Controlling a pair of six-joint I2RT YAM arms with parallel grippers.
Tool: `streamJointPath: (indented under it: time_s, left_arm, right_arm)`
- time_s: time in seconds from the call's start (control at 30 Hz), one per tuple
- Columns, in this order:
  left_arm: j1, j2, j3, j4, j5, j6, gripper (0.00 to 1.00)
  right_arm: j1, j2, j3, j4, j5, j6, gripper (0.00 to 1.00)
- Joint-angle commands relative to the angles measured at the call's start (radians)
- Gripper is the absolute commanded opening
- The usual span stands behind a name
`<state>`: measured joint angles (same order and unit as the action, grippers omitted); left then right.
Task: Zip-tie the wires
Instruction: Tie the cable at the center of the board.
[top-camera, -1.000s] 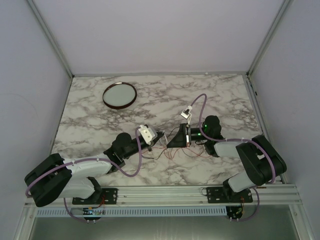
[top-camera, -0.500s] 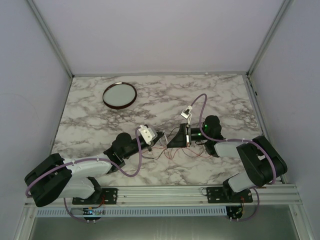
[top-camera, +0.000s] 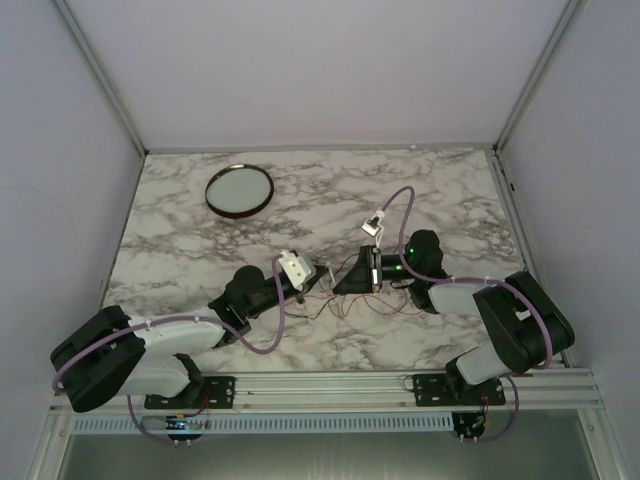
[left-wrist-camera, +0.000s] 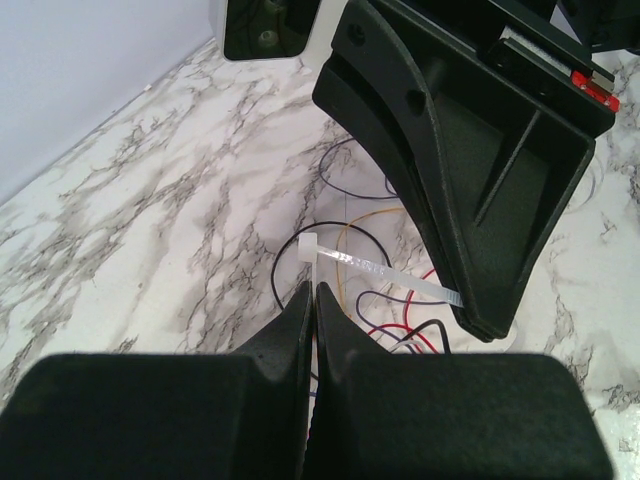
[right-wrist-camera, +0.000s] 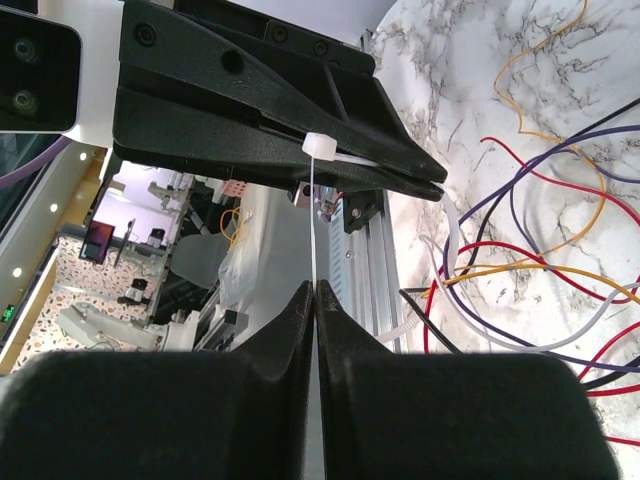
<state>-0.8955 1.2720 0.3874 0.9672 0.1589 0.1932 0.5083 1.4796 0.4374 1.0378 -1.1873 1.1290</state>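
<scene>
The wires lie in a loose tangle of red, purple, yellow and black strands on the marble table, under the point where both arms meet. A white zip tie is stretched between the two grippers above them. My left gripper is shut on the strap just below the tie's head. My right gripper is shut on the thin strap that runs up to the head. A white band curves down among the wires.
A round dark-rimmed dish sits at the back left of the table. An aluminium rail with the arm bases runs along the near edge. Pale walls close in the sides and back.
The left wrist has stayed where it was. Both grippers stay shut on the zip tie.
</scene>
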Motion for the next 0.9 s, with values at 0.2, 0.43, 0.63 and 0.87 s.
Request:
streamJointPath:
  time_s: [0.2,0.43,0.63,0.87]
  left_arm:
    - [-0.01,-0.002,-0.013,0.057,0.017,0.024,0.0]
    - [-0.017,0.001,-0.015,0.049,0.017,0.043,0.0]
    - [-0.025,0.004,-0.004,0.029,0.017,0.068,0.0]
    - [-0.031,0.003,0.001,0.009,0.01,0.094,0.0]
  right_arm:
    - [-0.013,-0.012,0.037,0.021,0.008,-0.025,0.0]
    - [-0.013,-0.002,0.05,0.002,0.004,-0.02,0.0]
    - [-0.012,0.004,0.069,-0.033,0.003,-0.011,0.0]
    - [-0.015,-0.005,0.079,-0.106,0.01,-0.013,0.0]
